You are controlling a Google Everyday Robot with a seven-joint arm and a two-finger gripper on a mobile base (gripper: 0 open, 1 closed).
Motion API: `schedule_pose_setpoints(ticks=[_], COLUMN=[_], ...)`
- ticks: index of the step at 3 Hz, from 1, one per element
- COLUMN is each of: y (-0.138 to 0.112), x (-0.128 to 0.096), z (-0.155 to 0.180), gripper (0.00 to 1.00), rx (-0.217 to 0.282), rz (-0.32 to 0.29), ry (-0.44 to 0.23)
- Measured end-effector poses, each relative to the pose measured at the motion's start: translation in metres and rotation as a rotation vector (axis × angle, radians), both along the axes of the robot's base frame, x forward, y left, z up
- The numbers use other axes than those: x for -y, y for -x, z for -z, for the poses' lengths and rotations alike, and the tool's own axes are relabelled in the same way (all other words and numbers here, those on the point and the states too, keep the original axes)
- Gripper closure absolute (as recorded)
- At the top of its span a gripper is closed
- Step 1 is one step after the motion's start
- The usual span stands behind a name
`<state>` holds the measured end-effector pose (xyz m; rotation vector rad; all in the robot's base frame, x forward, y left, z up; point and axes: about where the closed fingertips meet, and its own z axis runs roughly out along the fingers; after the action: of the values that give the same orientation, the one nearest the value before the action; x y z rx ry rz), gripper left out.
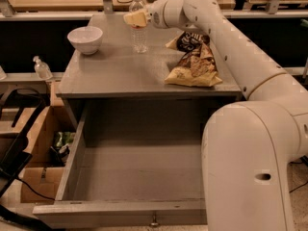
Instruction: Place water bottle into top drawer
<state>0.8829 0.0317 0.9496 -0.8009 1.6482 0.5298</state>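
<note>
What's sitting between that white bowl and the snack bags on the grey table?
In the camera view, the clear ribbed plastic water bottle with white cap stands there on the grey tabletop, and the robot's gripper is at its upper part.

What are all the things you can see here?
water bottle: one, clear, white cap, upright at the table's back
bowl: one, white, table's back left
chip bags: two, dark and yellow, table's right side
table: one, grey
top drawer: one, grey, pulled open under the table
pump bottle: one, clear, ledge left of the table
cardboard box: one, brown, floor at left
robot arm: one, white, reaching in from the right
gripper: one, yellowish, at the water bottle's upper part
</note>
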Motion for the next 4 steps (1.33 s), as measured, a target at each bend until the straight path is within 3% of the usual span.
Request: schedule_pose_setpoints(ticks=[2,3,4], y=[0.0,-0.001,0.019], x=[-0.006,-0.013,-0.005], z=[0.004,0.005,-0.023], gripper=[0.87,1.0,1.0], rx=[-0.005,-0.006,0.052], rz=[-0.008,-0.027,-0.053], ry=[0.0,-0.012,-0.041])
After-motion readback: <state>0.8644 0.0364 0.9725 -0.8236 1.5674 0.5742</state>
